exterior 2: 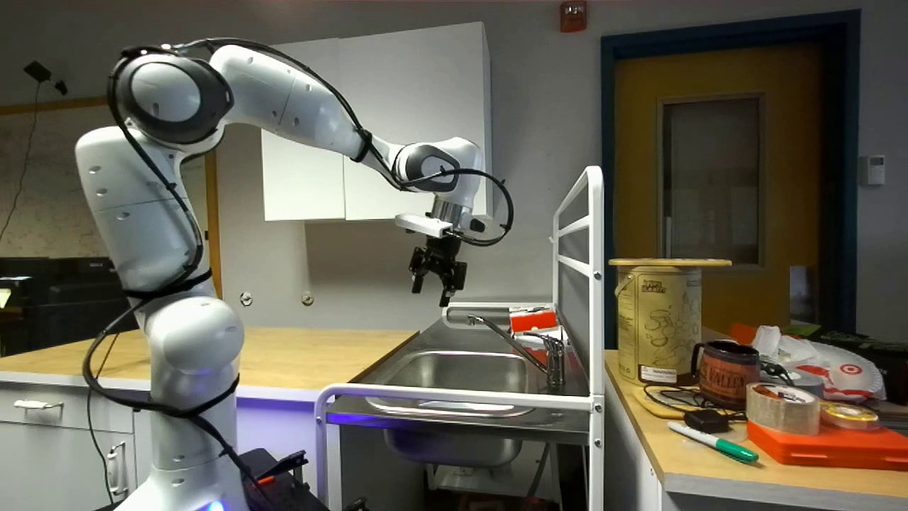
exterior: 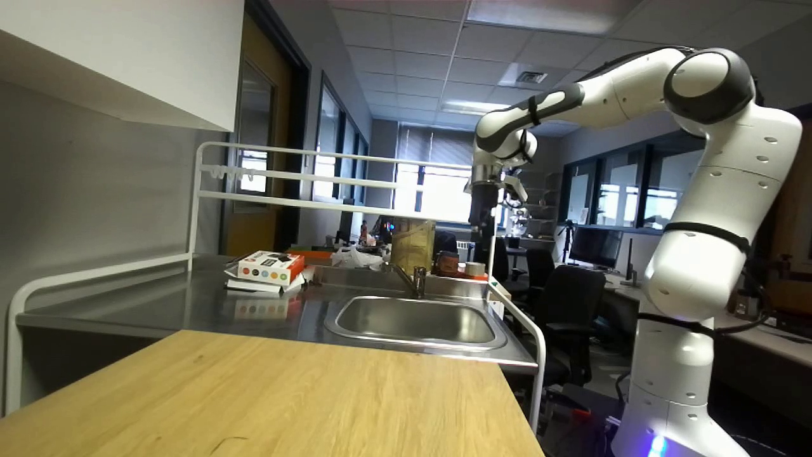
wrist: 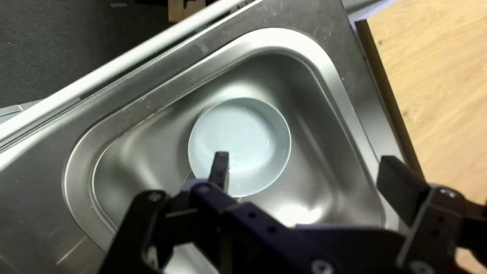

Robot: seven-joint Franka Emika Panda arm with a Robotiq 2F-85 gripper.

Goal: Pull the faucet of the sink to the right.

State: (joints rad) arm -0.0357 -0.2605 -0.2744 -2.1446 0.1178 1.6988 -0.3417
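At the centre of an exterior view, a steel sink (exterior: 415, 319) set in a metal counter (exterior: 209, 292), with the faucet (exterior: 419, 281) at its rear edge and a spout slanted toward the upper left. Close behind in that picture, a tan canister (exterior: 411, 247); left of centre, on the counter, a red-and-white box (exterior: 269, 266). Along the bottom, a wooden tabletop (exterior: 298, 393).

At lower centre of an exterior view, a low white rail (exterior 2: 461, 392) across the line of sight, partly hiding the sink; just above this rail, right of centre, the faucet, close beside a tall white frame (exterior 2: 597, 284). Beyond, at lower right, a crowded wooden surface (exterior 2: 691, 461): the canister under a round board (exterior 2: 670, 262), a brown mug (exterior 2: 727, 376), rolls of tape (exterior 2: 784, 417), a white-and-green marker (exterior 2: 711, 439), an orange case (exterior 2: 837, 451), a plastic bag (exterior 2: 826, 365). Near the middle of the wrist view, inside the sink, a pale bowl (wrist: 243, 140).

In both exterior views, the arm (exterior 2: 167, 96) upright from its base, bent at a high elbow and sloped down toward a gripper (exterior 2: 431, 292) pointing downward, above the sink and apart from the faucet. Released, by the wrist view, with fingers (wrist: 219, 171) spread wide: at lower centre, in front of the bowl's edge; at right, in front of the sink's rim.
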